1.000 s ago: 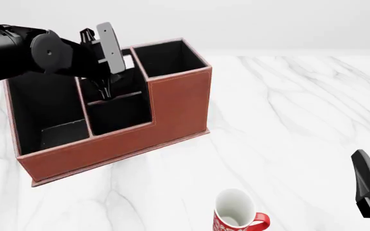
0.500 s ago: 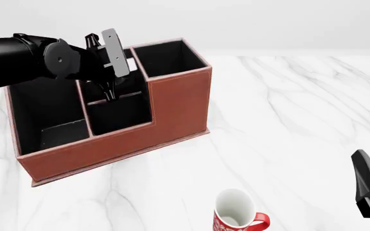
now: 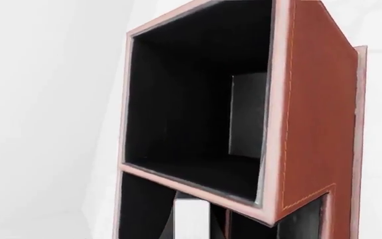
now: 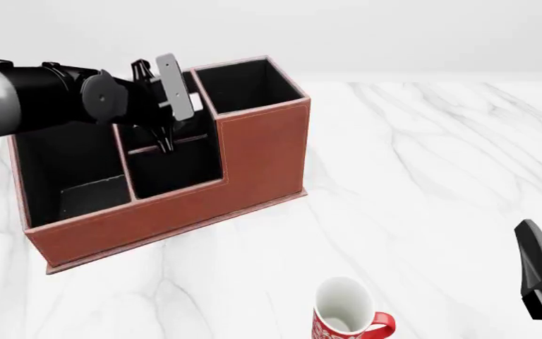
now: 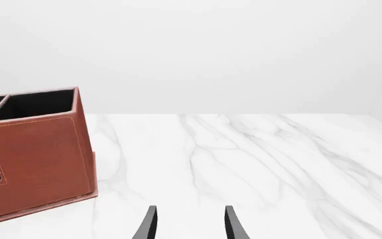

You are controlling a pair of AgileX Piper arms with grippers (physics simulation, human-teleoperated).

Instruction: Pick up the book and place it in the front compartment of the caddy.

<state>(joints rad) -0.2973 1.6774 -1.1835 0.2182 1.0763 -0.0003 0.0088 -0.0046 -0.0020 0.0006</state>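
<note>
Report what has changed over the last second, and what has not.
Seen from the front, the left arm has moved a little to the right, and its pincer has shifted slightly right over the caddy. Whether it holds or has let go of anything cannot be told. The caddy, the mug and the right pincer, open near the table's right edge, stayed put.

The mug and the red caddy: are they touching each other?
Apart. The front view shows bare marble between the mug and the caddy.
</note>
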